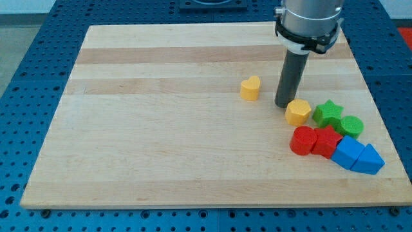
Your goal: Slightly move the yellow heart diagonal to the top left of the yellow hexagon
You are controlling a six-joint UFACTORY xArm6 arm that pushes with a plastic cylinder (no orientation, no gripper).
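Observation:
The yellow heart (pixel 250 88) sits on the wooden board, right of centre. The yellow hexagon (pixel 297 112) lies lower and to the right of it. My tip (pixel 283 106) rests on the board just left of and above the hexagon, almost touching it, and to the right of and a little below the heart, with a clear gap between tip and heart.
A cluster lies right of and below the hexagon: a green star (pixel 328 113), a green round block (pixel 351 125), a red round block (pixel 302 140), a red star (pixel 327 141), a blue block (pixel 348 152) and a blue triangle (pixel 369 160). The board's right edge (pixel 376 109) is close by.

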